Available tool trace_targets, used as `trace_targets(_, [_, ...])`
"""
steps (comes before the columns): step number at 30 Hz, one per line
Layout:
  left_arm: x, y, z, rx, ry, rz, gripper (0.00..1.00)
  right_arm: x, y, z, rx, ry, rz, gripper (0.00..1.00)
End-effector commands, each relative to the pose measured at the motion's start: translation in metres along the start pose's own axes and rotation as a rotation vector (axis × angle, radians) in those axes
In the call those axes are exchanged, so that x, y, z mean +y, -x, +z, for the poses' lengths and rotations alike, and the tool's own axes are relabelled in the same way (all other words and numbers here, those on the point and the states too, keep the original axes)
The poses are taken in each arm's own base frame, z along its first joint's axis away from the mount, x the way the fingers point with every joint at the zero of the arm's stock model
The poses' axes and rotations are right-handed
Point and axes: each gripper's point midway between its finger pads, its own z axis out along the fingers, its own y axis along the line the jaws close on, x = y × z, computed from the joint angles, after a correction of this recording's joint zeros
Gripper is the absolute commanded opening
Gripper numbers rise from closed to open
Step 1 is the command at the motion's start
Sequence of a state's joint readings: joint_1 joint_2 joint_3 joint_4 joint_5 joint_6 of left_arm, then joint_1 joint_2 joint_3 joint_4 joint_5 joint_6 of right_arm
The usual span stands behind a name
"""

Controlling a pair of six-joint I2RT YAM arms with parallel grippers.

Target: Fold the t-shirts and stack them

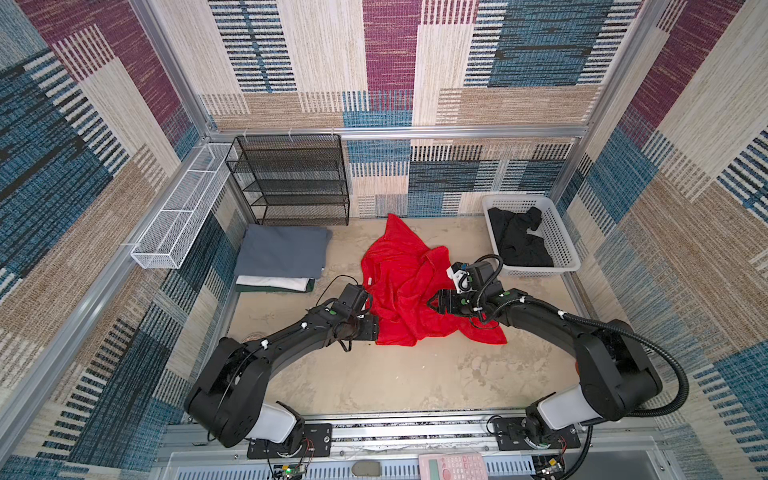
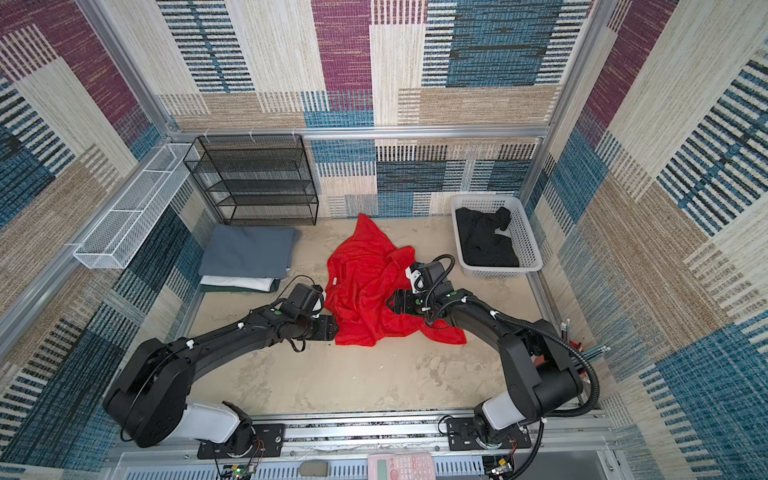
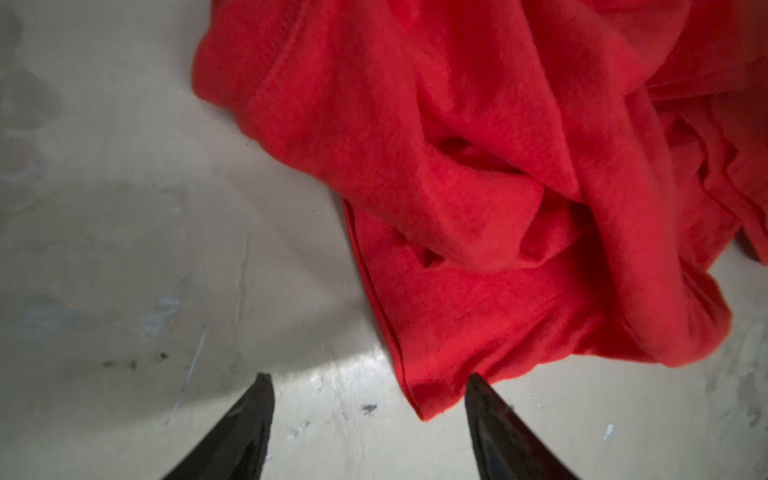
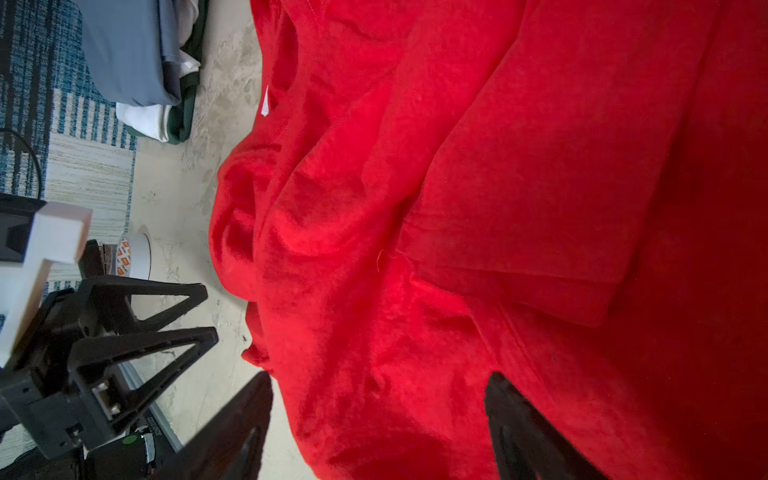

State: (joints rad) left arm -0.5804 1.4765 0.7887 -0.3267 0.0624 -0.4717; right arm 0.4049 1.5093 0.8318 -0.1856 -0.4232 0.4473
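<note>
Partly done: a folded stack [image 1: 272, 283], grey cloth t-shirt [image 1: 282, 253] over white and dark green ones, lies at centre-left in both top views. A black t-shirt [image 1: 519, 245] waits in the white plastic basket [image 1: 571, 259], right. The bright red t-shirt [image 1: 407, 286] sprawls crumpled mid-frame. Left gripper [image 3: 368, 386] and right gripper [image 4: 380, 382] hover at it, jaws apart, clamping nothing.

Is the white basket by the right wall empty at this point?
No, a crumpled black t-shirt lies inside the white basket, covering most of its floor in a top view.
</note>
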Motion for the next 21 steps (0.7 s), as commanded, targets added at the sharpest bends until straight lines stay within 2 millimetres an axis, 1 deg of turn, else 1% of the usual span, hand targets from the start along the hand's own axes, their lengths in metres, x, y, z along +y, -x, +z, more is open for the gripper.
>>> trace_targets(1, [0.0,-0.002,0.012,0.025,0.03,0.002,0.73,0.018,0.016,-0.001,-0.062,0.084,-0.006,0.81])
trace_targets(2, [0.0,-0.004,0.015,0.037,0.037,0.003,0.7,0.018,0.017,-0.002,-0.065,0.083,-0.008,0.8])
trace_targets(5, [0.006,-0.008,0.023,0.051,0.067,-0.003,0.67,0.014,0.019,-0.004,-0.074,0.05,-0.022,0.8])
trace_targets(7, [0.01,-0.012,0.031,0.073,0.093,-0.012,0.56,0.01,0.019,-0.004,-0.075,0.025,-0.031,0.8])
trace_targets(8, [0.012,-0.014,0.034,0.09,0.107,-0.011,0.53,0.008,0.018,-0.004,-0.074,0.016,-0.035,0.81])
trace_targets(10, [0.015,-0.019,0.04,0.134,0.141,0.006,0.51,0.007,0.018,-0.005,-0.079,0.018,-0.049,0.77])
trace_targets(12, [0.016,-0.022,0.044,0.159,0.174,0.025,0.48,0.009,0.018,-0.003,-0.083,0.029,-0.056,0.77])
trace_targets(16, [0.014,-0.021,0.045,0.166,0.181,0.023,0.18,0.007,0.02,0.0,-0.08,0.023,-0.058,0.77])
trace_targets(18, [0.015,-0.02,0.039,0.155,0.187,0.013,0.07,0.006,0.022,0.002,-0.083,0.015,-0.062,0.77])
trace_targets(19, [0.016,-0.02,0.035,0.147,0.19,0.01,0.0,0.005,0.023,0.002,-0.085,0.008,-0.063,0.77])
trace_targets(21, [0.019,-0.021,0.022,0.132,0.2,0.0,0.0,-0.001,0.026,0.003,-0.094,-0.026,-0.065,0.77])
